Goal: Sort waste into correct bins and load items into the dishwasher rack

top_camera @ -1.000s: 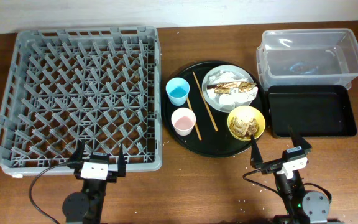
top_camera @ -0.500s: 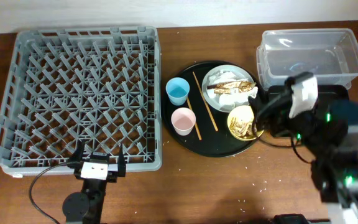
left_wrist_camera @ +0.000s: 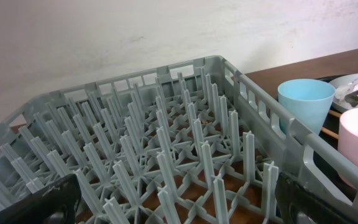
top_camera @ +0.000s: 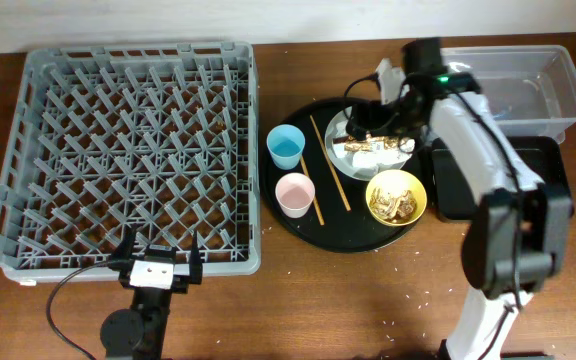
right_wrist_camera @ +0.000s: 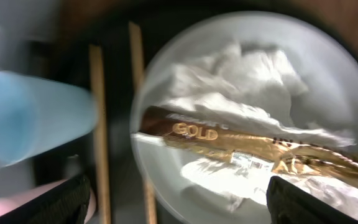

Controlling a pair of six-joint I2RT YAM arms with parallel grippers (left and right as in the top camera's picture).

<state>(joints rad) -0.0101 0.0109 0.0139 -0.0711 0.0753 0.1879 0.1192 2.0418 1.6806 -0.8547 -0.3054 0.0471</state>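
Observation:
The pale grey plate [top_camera: 340,150] sits on a round black tray and carries white napkins [top_camera: 363,158] and a brown-gold stick-like wrapper [top_camera: 378,135]. My right gripper [top_camera: 373,122] hangs open right over the plate. In the right wrist view the gripper [right_wrist_camera: 178,204] straddles the napkins [right_wrist_camera: 241,81] and the wrapper [right_wrist_camera: 241,143]. The yellow bowl [top_camera: 396,197] holds food scraps. The blue cup [top_camera: 286,147], pink cup [top_camera: 294,194] and two chopsticks [top_camera: 330,162] lie beside it. My left gripper [top_camera: 158,262] is open at the grey rack's [top_camera: 128,150] front edge.
The clear tub [top_camera: 528,90] and the shallow black tray [top_camera: 453,190] stand at the right, partly under my right arm. The round black tray [top_camera: 313,235] lies between rack and bins. The table's front is bare. The left wrist view shows rack pegs [left_wrist_camera: 166,155] and the blue cup [left_wrist_camera: 306,102].
My right arm has swung from the table's front edge, past the bowl, up over the plate. The left arm and all objects have stayed put.

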